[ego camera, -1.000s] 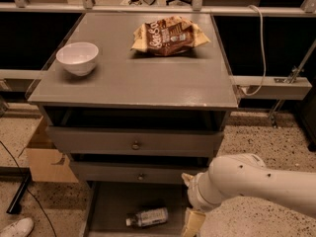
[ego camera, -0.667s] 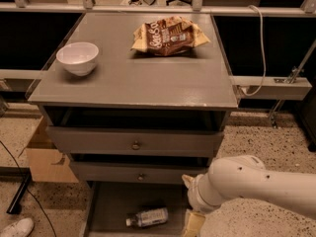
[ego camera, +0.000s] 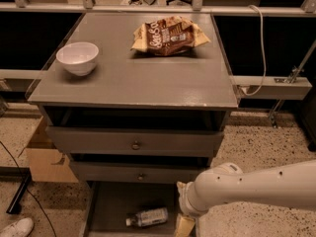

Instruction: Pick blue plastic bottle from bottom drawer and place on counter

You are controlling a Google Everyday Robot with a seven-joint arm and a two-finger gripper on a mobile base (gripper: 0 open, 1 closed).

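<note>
The blue plastic bottle (ego camera: 148, 216) lies on its side on the floor of the open bottom drawer (ego camera: 116, 201), its white cap pointing left. My white arm reaches in from the right. My gripper (ego camera: 185, 226) hangs at the drawer's right side, just right of the bottle and apart from it, and is cut off by the bottom edge of the view. The grey counter (ego camera: 133, 80) is above the three drawers.
A white bowl (ego camera: 77, 57) stands at the counter's left and a brown snack bag (ego camera: 169, 35) lies at its back. The two upper drawers with round knobs are slightly open. A cardboard box (ego camera: 47, 157) and a white shoe (ego camera: 15, 227) are on the floor at left.
The arm and gripper have moved down and a little left. They are still beside the drawer's right side, and the bottle has not moved.
</note>
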